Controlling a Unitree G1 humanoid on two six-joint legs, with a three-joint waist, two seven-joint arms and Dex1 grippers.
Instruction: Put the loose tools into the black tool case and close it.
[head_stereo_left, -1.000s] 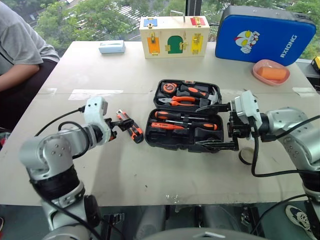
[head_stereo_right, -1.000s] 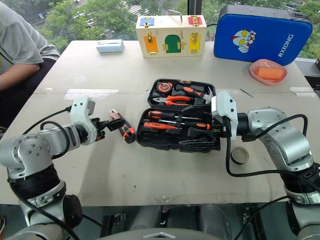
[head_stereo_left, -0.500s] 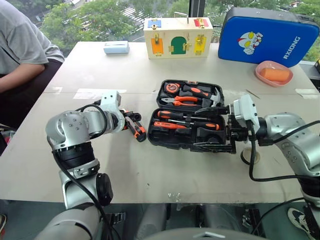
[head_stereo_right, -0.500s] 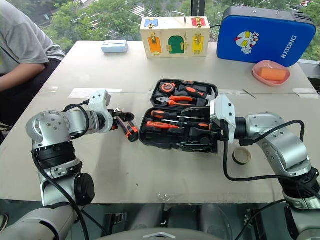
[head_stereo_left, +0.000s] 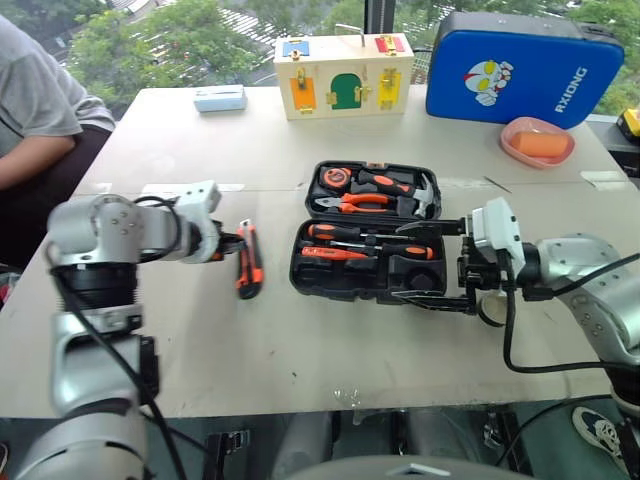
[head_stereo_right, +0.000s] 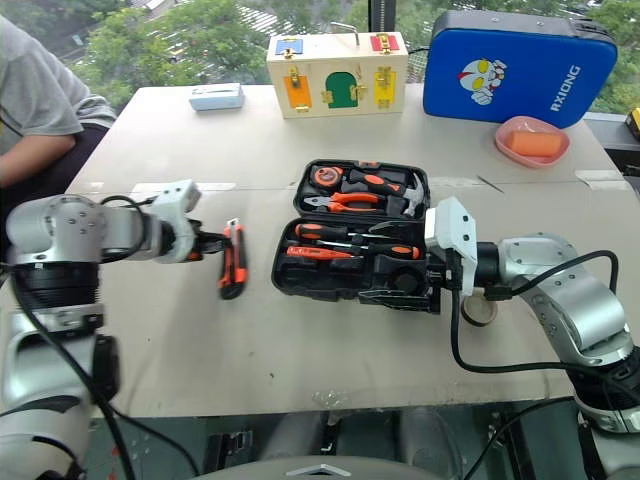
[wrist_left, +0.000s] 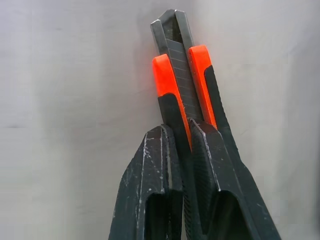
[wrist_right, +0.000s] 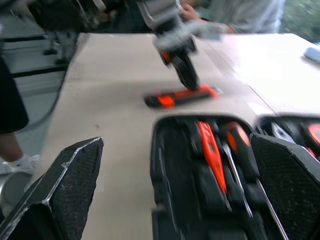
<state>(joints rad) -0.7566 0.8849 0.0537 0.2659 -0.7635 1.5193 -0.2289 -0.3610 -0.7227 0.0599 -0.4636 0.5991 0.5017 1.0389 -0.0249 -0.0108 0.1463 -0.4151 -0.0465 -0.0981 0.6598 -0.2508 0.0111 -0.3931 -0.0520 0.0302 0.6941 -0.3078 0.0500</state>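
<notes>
Step in hand: pickup of utility knife (wrist_left: 187, 95). My L gripper (wrist_left: 182, 145) was clenched near its blade end; knife lay on table (head_stereo_left: 300, 340), just left of open black tool case (head_stereo_left: 345, 285). R gripper (head_stereo_left: 432, 262) gaped at case's right end. Next: lift, seat knife in recess.

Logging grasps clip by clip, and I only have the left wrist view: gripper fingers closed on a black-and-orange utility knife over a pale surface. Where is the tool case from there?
Observer: The black tool case lies open on the table, to the robot's right of the utility knife, with a gap between them.
Operator: Is the knife off the surface?
Observer: It appears to lie flat on the table, with the left gripper at its end farther from the robot.
Operator: And the other arm?
Observer: The right gripper is open, with one finger on each side of the case's near half at its right end.
</notes>
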